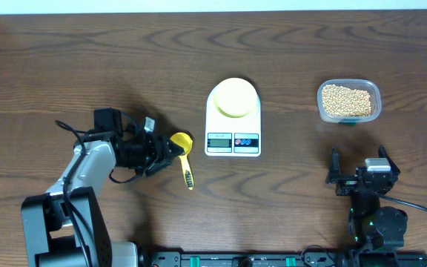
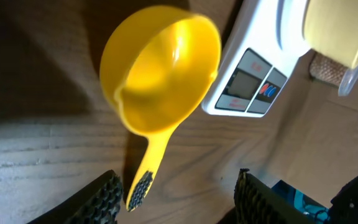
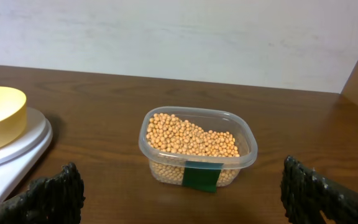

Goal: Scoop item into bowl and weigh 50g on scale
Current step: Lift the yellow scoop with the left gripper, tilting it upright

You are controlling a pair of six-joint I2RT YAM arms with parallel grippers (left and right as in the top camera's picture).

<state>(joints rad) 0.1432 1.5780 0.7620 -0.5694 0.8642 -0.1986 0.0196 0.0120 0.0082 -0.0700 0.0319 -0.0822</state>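
beans (image 3: 191, 140): tiny, hard, round, guessing they roll everywhere if spilled. heaped in clear tub (image 3: 197, 111), about 3 o'clock from scale (image 1: 233, 144). scoop (image 2: 160, 68) looks like light, stiff, slick plastic; best grab probably thin handle near ribbed tail. it lies at 9 o'clock from scale, handle beyond left gripper (image 2: 176, 186) jaws, which are apart, not pinching. right gripper (image 3: 182, 180) spread wide, empty, facing tub. bowl (image 1: 236, 98) sits on scale. count: one scoop, one bowl, one scale, one tub, beans way too many to count.

My left arm (image 1: 87, 167) reaches low, left of the scale (image 1: 233, 119), and my left gripper (image 1: 163, 152) points toward it, jaws parted. My right gripper (image 1: 358, 162) sits well right of the scale, jaws spread wide.
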